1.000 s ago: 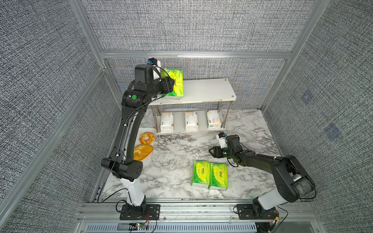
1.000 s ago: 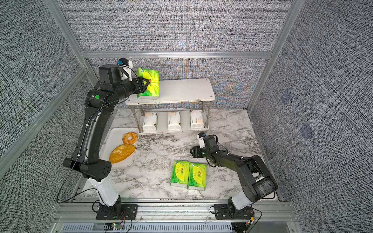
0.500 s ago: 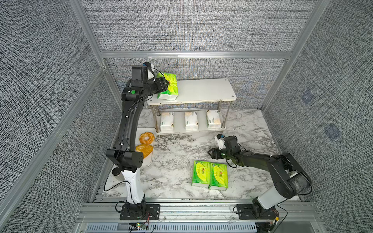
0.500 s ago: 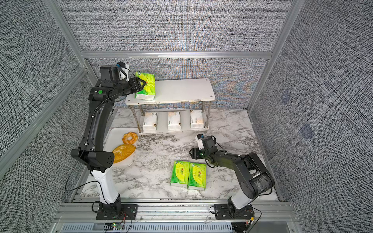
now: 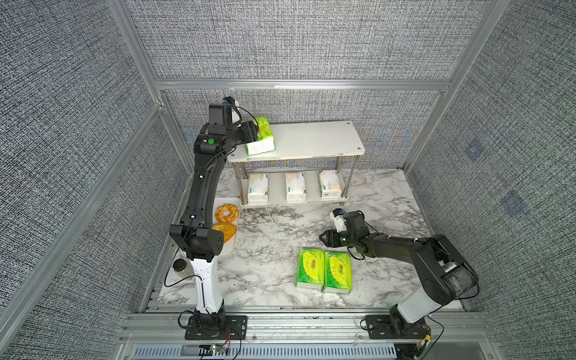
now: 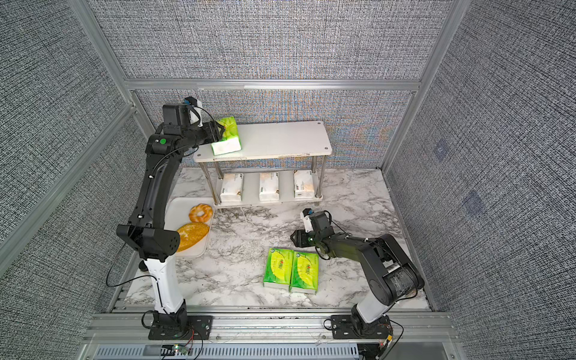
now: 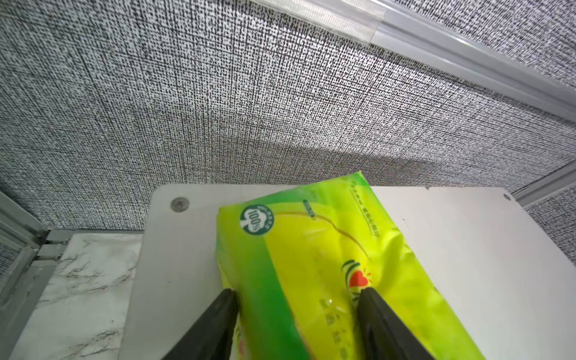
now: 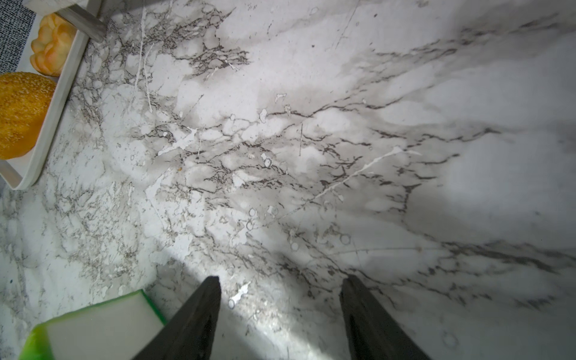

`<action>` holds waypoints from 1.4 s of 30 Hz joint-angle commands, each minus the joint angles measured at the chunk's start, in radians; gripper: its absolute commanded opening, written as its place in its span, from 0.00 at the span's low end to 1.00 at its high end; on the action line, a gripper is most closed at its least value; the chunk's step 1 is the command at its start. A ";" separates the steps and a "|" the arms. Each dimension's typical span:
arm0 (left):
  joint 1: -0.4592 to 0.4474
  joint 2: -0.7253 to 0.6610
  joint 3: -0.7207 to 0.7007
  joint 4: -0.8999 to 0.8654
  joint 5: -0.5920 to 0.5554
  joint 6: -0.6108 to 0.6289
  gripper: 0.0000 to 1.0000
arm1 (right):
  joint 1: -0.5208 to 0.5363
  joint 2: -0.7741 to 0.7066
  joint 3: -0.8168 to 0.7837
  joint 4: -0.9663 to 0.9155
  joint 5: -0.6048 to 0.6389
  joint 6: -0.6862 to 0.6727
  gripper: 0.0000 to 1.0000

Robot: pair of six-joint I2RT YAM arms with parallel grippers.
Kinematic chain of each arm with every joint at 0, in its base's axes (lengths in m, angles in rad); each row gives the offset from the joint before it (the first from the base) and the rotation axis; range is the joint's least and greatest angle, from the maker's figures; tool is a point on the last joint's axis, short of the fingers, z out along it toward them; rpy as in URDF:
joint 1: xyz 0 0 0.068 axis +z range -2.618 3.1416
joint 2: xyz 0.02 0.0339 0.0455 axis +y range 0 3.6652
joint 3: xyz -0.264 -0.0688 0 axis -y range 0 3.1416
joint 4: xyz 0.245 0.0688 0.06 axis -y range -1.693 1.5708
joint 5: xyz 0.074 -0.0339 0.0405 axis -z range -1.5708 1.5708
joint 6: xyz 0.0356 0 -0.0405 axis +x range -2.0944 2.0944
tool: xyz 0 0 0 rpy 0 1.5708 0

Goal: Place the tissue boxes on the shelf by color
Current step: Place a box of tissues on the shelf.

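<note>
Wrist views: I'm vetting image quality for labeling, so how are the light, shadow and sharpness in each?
Right wrist view: the marble table is sharp, with a bright patch at the open right gripper and broad shadow around it. Left wrist view: even light, the green tissue box slightly soft near the left gripper closed on it.

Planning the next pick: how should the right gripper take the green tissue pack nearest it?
Take the green pack from above, across its short width mid-length: it lies flat, outer long side free. The inner side touches its twin, so one finger probably must wedge between.
</note>
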 commanded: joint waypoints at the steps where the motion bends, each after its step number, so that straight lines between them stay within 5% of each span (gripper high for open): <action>1: 0.011 0.021 -0.002 -0.092 -0.033 0.110 0.65 | 0.011 0.012 0.015 0.016 0.007 0.007 0.66; 14: 0.091 0.044 0.010 -0.052 0.287 0.256 0.65 | 0.054 0.060 0.084 -0.029 0.034 0.002 0.66; 30: 0.100 -0.112 -0.150 0.153 0.257 0.108 0.85 | 0.071 0.066 0.113 -0.054 0.054 -0.002 0.66; 42: 0.097 -0.219 -0.267 0.183 0.206 0.052 0.88 | 0.072 0.072 0.148 -0.055 0.053 -0.010 0.66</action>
